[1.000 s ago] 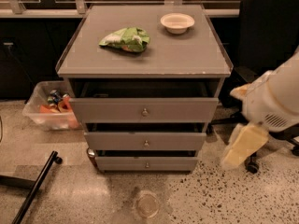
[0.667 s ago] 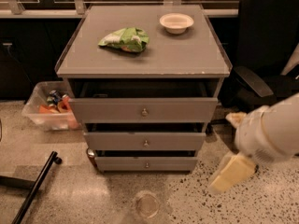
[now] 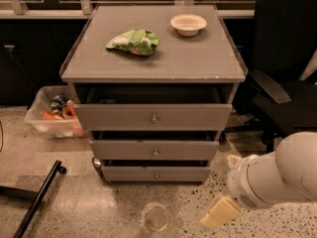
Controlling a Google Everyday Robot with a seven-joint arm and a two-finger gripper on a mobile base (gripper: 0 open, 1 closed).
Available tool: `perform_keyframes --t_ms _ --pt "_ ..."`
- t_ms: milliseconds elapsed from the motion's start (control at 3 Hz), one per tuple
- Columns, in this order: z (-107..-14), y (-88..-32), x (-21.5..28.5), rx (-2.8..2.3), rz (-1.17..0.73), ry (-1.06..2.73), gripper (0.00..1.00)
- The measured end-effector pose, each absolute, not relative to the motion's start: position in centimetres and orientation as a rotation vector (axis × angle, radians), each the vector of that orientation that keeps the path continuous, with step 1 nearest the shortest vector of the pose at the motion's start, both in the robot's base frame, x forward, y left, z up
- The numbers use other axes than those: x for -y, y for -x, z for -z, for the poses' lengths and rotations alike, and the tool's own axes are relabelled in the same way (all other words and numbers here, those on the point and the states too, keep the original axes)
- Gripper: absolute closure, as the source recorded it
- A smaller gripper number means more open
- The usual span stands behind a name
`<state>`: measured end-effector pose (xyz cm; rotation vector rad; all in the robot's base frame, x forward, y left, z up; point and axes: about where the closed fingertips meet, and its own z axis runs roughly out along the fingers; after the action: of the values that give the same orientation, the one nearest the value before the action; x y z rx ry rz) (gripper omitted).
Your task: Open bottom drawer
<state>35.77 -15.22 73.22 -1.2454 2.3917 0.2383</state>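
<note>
the white arm enters from the right edge, low in the camera view, as a thick rounded body that slopes down and to the left over the speckled floor. at its lower end sits the tool, a pale cream piece that points down and left, near the bottom edge. it hangs above the floor, to the right of the cabinet and lower than it, and it touches nothing. i cannot tell whether the tool is spread or pressed together. the bottom drawer is the lowest and narrowest of three grey fronts, close to the floor, with one small round knob at its centre. the tool is apart from this knob, lower and to the right of it. above the bottom drawer is the middle drawer, and above that the top drawer, which is the widest and shows a dark gap under the tabletop. on the tabletop lie a green bag at the left and a pale bowl at the back right, well apart from each other. a clear plastic bin stands on the floor left of the cabinet, and a black office chair stands at the right. a round flat patch lies on the floor in front of the cabinet, left of the tool.
</note>
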Motion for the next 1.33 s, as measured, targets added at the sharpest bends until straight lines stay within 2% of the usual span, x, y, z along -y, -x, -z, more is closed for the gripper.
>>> perform_keyframes --t_ms 667,1333 --pt "-72.8 -35.8 15.1 -2.385 -0.260 1.232 0.00" --pt "-60.8 -38.4 14.4 -2.413 -0.318 1.238 0.00"
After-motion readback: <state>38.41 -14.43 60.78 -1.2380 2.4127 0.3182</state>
